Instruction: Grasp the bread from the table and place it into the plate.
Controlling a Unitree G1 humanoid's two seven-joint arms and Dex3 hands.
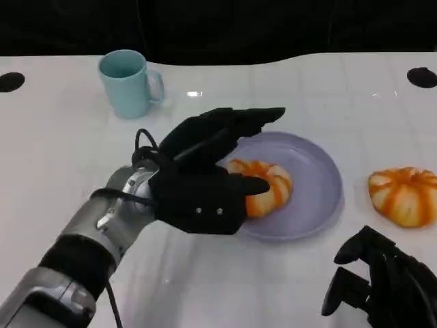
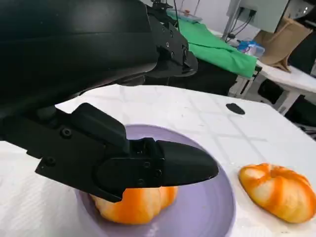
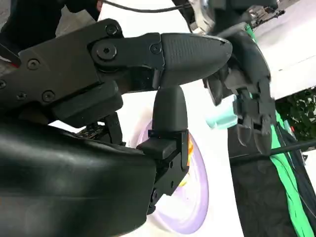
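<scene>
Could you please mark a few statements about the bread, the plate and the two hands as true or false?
1. One bread lies in the purple plate. True.
2. The left hand is at that bread. True.
3. The second bread is in the plate as well. False: it lies on the table, apart from the plate.
4. The right hand holds the second bread. False: it holds nothing, near the table's front edge.
5. The mug is tipped over. False: it stands upright.
</scene>
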